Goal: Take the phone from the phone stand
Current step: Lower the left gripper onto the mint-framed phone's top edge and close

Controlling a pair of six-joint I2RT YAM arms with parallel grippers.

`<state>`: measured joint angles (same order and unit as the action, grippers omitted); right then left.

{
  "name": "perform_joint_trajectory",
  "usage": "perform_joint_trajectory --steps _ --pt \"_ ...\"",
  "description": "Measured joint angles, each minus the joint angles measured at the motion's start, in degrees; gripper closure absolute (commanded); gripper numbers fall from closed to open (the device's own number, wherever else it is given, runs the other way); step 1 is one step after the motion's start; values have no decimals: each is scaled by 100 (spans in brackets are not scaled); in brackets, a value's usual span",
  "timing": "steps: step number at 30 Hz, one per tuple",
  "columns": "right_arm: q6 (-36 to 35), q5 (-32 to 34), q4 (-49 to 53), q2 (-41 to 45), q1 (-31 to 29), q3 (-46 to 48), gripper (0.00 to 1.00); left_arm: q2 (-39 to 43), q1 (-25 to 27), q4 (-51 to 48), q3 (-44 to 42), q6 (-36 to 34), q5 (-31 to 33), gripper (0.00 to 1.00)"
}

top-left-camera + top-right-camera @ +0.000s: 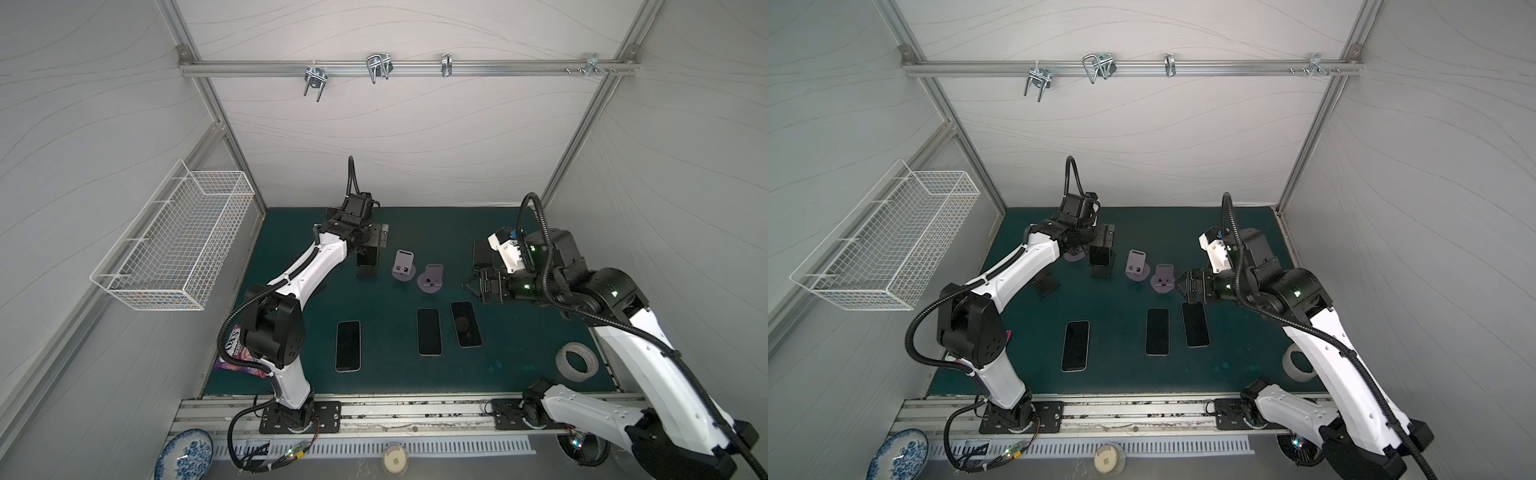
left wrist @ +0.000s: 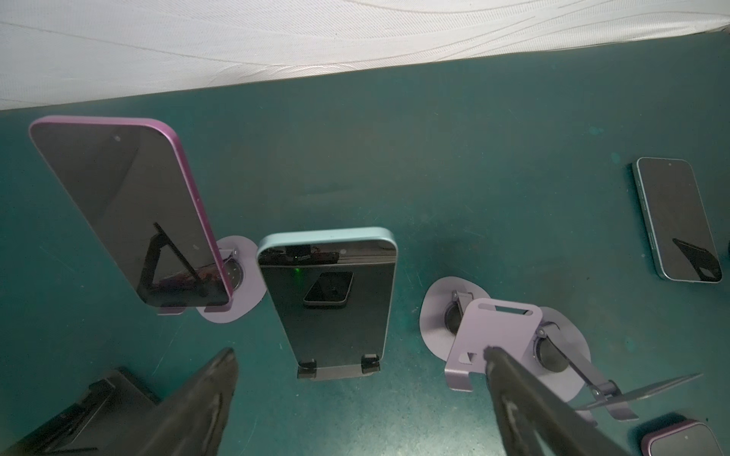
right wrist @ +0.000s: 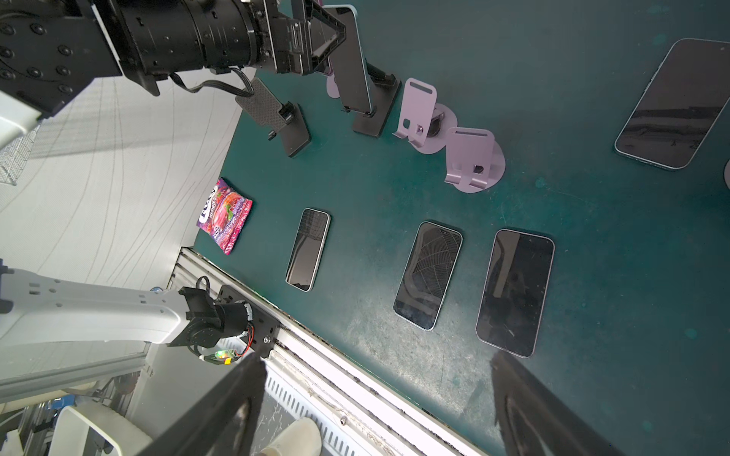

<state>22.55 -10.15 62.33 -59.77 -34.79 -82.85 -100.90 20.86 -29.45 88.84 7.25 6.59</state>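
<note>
My left claw (image 2: 357, 353) spread wide, empty, near teal phone (image 2: 328, 300) propped on black stand (image 2: 335, 373). My right claw (image 3: 377, 358) spread, empty, well apart from that phone.

The only print I can read is on the candy bag (image 1: 236, 341) lying at the edge of the mat (image 1: 395, 374), beside my left arm (image 1: 272, 328). In a top view its white letters spell "OX'S", with "BER" underneath; my arm hides the rest. My right wrist view shows the same bag (image 3: 224, 215) whole, but its white brand word is turned and too blurred to spell.
</note>
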Motion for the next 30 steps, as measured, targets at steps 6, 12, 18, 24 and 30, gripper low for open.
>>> perform_joint_trajectory --steps 6,12,18,24,30 --pt "-22 4 -20 -20 0 13 9 -234 -22 -26 236 0 2 1" --pt "-103 11 -33 -20 0 37 9 -476 -52 -50 417 2 9 1" --pt "-199 11 -37 -68 0 37 9 -566 -85 -68 492 48 24 1" --pt "-304 9 -42 -212 0 37 8 -643 -133 -63 603 140 46 1" --pt "-315 11 -46 -227 0 37 8 -898 -138 -68 737 181 48 1"
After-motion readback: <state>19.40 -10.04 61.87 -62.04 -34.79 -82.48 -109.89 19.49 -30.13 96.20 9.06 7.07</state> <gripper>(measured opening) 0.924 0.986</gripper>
